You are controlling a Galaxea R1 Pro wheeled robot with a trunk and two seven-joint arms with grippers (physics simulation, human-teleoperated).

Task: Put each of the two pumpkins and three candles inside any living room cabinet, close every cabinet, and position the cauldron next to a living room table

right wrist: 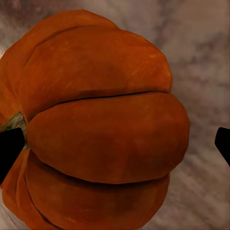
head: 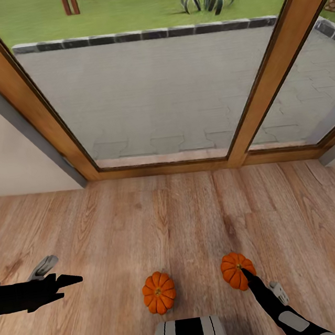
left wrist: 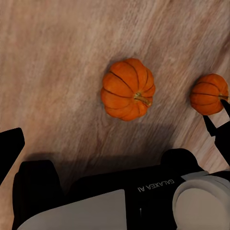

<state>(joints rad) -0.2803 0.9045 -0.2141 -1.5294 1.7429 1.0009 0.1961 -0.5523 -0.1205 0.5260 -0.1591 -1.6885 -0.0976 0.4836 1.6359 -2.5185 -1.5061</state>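
R tool [head: 248,273] open astride pumpkin [head: 235,269] (on floor), 2nd pumpkin [head: 159,293] nearby

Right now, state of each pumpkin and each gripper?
Right pumpkin: on the wood floor, between the open right gripper's fingertips, not lifted.
Left pumpkin: on the floor, untouched, stem up.
Right gripper: open, at the right pumpkin.
Left gripper: empty, off to the left, away from both pumpkins; open or shut unclear.
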